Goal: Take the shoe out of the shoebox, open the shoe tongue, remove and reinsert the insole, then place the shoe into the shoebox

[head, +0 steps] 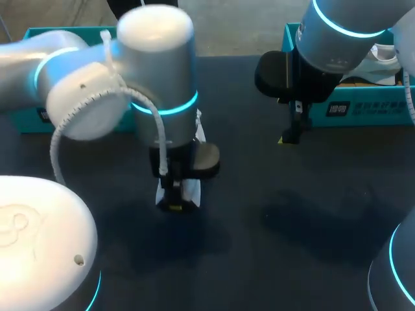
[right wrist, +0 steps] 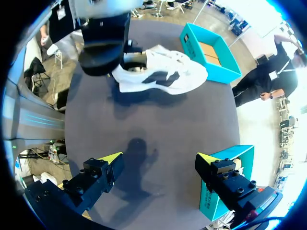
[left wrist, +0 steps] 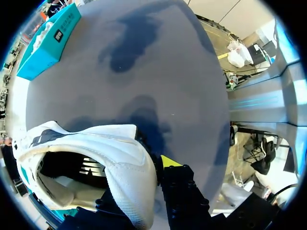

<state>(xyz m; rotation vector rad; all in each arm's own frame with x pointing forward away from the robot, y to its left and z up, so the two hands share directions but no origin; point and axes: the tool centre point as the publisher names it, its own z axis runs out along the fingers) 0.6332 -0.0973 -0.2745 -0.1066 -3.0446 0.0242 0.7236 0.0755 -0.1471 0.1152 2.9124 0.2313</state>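
Observation:
A white shoe (right wrist: 163, 72) with dark side marks is held up above the dark table beside an open teal shoebox (right wrist: 211, 52). My left gripper (left wrist: 148, 167) is shut on the shoe's heel collar (left wrist: 129, 172), with the padded rim pinched between its fingers and one yellow tip (left wrist: 168, 161) showing. From the head view, the left arm covers most of the shoe (head: 193, 192), and the left gripper (head: 175, 201) points straight down. My right gripper (right wrist: 158, 160) hangs open and empty above bare table, well away from the shoe. It is near the back right (head: 290, 136).
A second teal box (head: 363, 107) at the back right holds another white shoe (head: 382, 55); its corner (right wrist: 230, 182) sits beside my right fingers. The first teal box (head: 26, 120) stands at the back left, behind my left arm.

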